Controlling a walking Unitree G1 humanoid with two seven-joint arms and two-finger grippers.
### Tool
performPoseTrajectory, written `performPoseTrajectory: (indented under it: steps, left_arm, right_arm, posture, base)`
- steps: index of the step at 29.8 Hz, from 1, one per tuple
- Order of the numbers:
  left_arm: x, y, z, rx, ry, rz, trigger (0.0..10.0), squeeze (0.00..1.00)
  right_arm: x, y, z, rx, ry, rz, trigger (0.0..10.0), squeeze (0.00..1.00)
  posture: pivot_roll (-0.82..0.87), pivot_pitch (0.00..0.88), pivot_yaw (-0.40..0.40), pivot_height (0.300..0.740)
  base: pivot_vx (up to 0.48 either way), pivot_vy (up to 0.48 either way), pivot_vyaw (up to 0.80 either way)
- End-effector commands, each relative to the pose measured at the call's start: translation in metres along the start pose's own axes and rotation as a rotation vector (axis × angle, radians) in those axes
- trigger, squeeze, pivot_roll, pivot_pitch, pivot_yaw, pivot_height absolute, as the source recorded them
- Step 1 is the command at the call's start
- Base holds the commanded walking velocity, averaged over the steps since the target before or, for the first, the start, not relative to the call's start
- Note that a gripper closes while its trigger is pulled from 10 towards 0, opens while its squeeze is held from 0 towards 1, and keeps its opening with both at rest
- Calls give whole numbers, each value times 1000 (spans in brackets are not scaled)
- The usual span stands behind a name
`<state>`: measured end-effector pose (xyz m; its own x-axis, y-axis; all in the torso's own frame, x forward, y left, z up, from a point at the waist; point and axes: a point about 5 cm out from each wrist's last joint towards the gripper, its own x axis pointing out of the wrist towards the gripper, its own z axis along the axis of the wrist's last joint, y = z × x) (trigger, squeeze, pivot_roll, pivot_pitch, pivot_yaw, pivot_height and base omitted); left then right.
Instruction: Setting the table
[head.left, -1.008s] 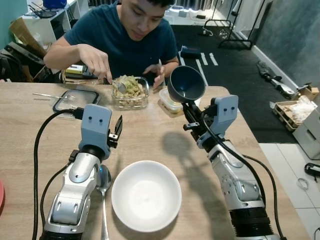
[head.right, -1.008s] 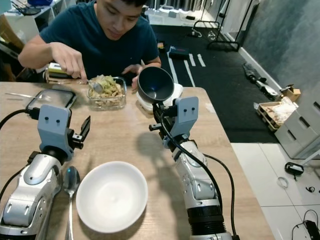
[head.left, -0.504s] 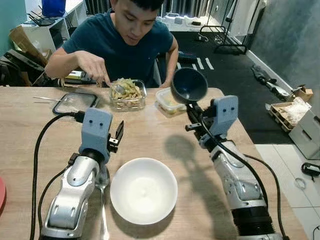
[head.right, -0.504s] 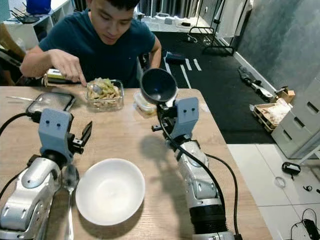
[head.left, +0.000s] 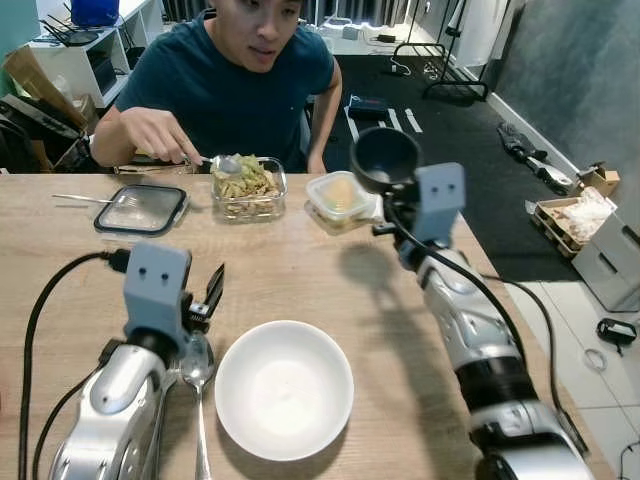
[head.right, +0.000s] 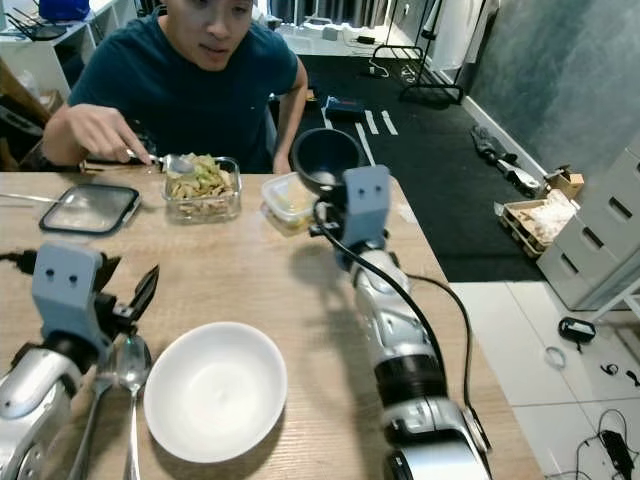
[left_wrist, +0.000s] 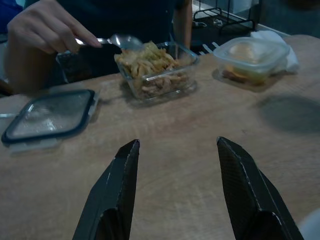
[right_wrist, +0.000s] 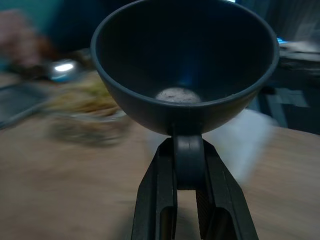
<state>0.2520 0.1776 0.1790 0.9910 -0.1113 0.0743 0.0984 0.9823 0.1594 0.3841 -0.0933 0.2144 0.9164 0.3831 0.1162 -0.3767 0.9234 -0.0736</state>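
Glass container (head.left: 247, 188) heaped with food at upper centre of the head view, far side of the wooden counter (head.left: 300, 270); beside it toward the right, a lidded plastic tub (head.left: 340, 195) with yellowish contents; a detached lid (head.left: 141, 210) flat at upper left. White bowl (head.left: 284, 388) empty, lower centre, with a metal spoon (head.left: 197, 375) just left of it. Dark blue cup (head.left: 384, 160) raised above the counter at upper centre-right, just beside the plastic tub, its handle clamped between the closed fingers of the right end effector (right_wrist: 187, 165). Left end effector (left_wrist: 177, 150) spread open and empty, low over the counter above the spoon, left of the white bowl. Pale smudge on the cup's inner bottom plain in the right wrist view. Person's hand (left_wrist: 45, 27) holding a spoon over the food, sharper in the left wrist view.
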Motion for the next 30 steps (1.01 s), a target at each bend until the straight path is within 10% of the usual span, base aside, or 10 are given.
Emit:
performPoseTrajectory:
  steps: [1,10,29,30]
  left_arm:
    - [-4,-1,1,4,6,6,10000,0]
    - [-16,5,1,12,24,48,10000,0]
    - [-46,3,3,11,82,103,10000,0]
    - [-46,3,3,12,84,104,10000,0]
  right_arm:
    - [6,14,-4,1,21,80,10000,0]
    - [24,45,-11,-24,128,230,10000,0]
    - [20,22,-42,-33,280,138,10000,0]
    - [20,23,-43,-31,284,139,10000,525]
  posture:
    - [191,0,3,740]
    - [242,0,-27,740]
    - [309,72,-56,740]
    - [310,74,-54,740]
  base:
    - [0,0,0]
    - [0,0,0]
    - [0,0,0]
    - [0,0,0]
